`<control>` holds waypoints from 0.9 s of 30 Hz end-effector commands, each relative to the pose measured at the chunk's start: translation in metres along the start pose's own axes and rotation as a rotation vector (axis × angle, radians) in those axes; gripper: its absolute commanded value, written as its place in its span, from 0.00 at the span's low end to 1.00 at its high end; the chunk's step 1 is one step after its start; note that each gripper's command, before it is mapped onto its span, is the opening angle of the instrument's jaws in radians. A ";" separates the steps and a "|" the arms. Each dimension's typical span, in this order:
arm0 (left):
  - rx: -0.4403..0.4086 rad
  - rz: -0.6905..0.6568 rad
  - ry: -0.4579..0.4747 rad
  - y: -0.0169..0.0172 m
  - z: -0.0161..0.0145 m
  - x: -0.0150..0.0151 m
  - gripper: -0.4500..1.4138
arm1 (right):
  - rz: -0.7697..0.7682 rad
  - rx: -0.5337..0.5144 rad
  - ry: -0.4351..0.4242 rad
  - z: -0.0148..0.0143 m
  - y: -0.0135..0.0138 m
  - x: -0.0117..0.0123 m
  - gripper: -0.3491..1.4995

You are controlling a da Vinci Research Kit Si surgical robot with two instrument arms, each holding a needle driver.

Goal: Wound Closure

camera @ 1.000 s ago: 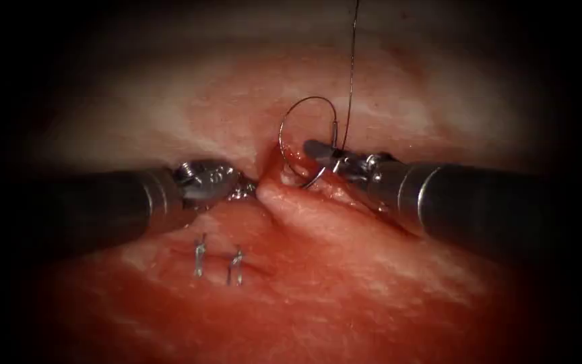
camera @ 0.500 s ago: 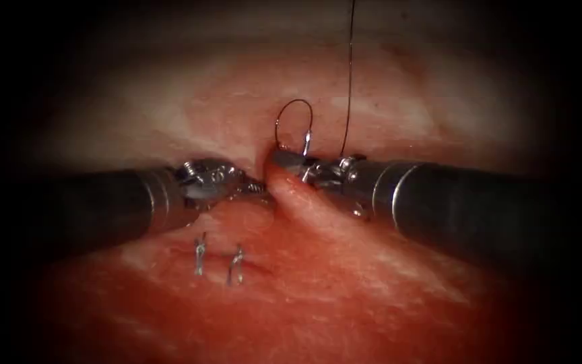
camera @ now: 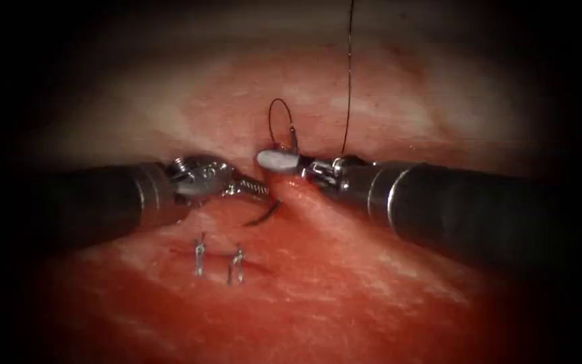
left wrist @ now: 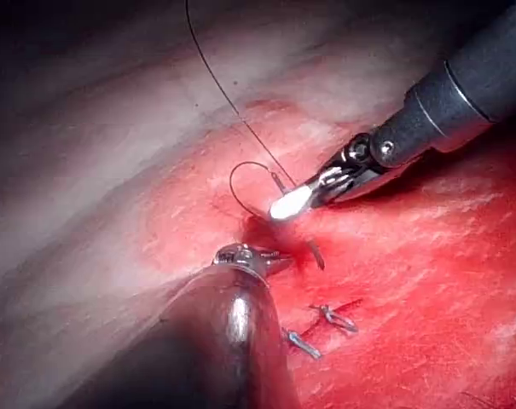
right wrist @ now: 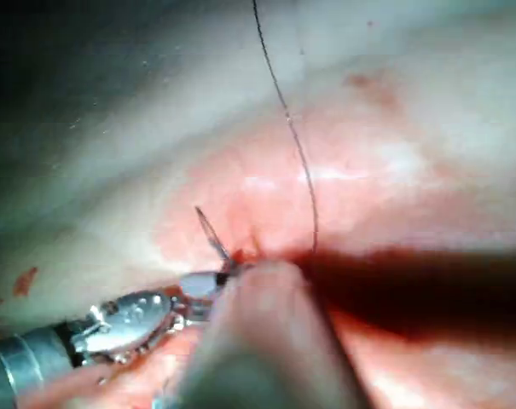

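Observation:
The curved needle (camera: 271, 114) is in the tissue (camera: 345, 283). Its tail arcs above the right edge of the cut, and its dark tip (camera: 265, 214) sticks out on the left side. The right tool (camera: 271, 162) lies across the cut with its jaws closed on the needle's tail. The left tool (camera: 261, 191) points its tip at the cut's left edge, just above the emerged needle tip. Thread (camera: 349, 81) rises from the tail. In the left wrist view the right tool (left wrist: 283, 204) sits by the needle loop (left wrist: 239, 170).
Two finished stitches (camera: 199, 256) (camera: 237, 264) with short cut ends sit below the left tool, along the closed part of the cut. Red fluid wets the tissue around the cut. In the right wrist view the left tool (right wrist: 202, 284) meets the needle (right wrist: 211, 230).
The right tool moved left and turned the needle through the tissue. The visible arc shrank, the tip came out on the left side, and the right jaws stayed closed on the needle.

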 end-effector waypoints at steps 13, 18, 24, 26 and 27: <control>-0.105 0.202 0.147 -0.0002 -0.0003 0.0008 0.41 | -0.403 -0.029 0.079 -0.0038 0.0062 0.0062 0.92; -0.212 0.256 0.281 0.0002 0.0004 0.0017 0.48 | -0.535 -0.031 0.083 -0.0042 0.0066 0.0065 0.93; -0.280 0.264 0.300 0.0014 0.0022 0.0028 0.66 | -0.701 -0.055 0.034 -0.0052 0.0066 0.0069 0.94; -0.292 0.251 0.300 0.0016 0.0025 0.0030 0.64 | -0.713 -0.054 0.028 -0.0056 0.0066 0.0070 0.94; -0.297 0.253 0.301 0.0016 0.0026 0.0032 0.62 | -0.719 -0.053 0.027 -0.0057 0.0067 0.0071 0.94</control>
